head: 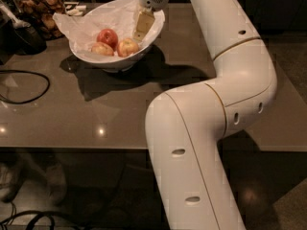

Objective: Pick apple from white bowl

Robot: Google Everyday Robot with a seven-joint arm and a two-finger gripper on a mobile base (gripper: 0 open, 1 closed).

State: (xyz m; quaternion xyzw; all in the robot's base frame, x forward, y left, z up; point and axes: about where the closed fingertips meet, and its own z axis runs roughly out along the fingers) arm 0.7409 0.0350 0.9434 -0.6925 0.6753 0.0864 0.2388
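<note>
The white bowl [149, 41] stands at the back of the grey table, lined with crumpled white paper. Three apples lie in it: the yellow-orange, red-blushed apple [127, 47] at the right, a deep red apple [108, 36] behind it and a paler yellowish apple [101, 49] at the left. My gripper [141, 27] hangs from the white arm and points down inside the bowl's right side. It is just above and to the right of the mottled apple and holds nothing that I can see.
A glass jar of brown snacks [37, 6] stands at the back left beside a black object [21, 36]. A black cable [29, 87] loops on the table's left. The arm's large elbow [192, 128] hides the table's front right edge.
</note>
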